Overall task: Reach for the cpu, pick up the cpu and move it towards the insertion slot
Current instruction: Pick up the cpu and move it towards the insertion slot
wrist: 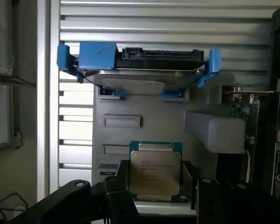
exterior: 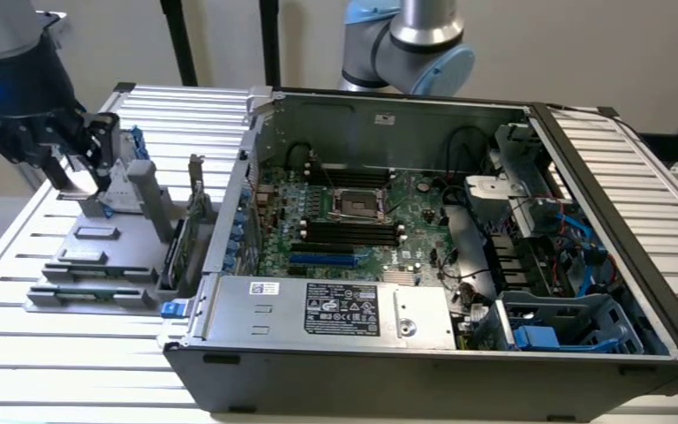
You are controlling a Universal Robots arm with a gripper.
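Gripper (exterior: 77, 185) clenched on small flat square silvery cpu (wrist: 155, 172), raised above grey plastic fixture tray (exterior: 94, 287)

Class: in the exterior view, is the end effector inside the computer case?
No, the end effector hangs over the grey rack outside the case.

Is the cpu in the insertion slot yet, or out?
Out. The cpu sits by the tool at the grey fixture outside the case; the insertion slot shows its dark centre bare.
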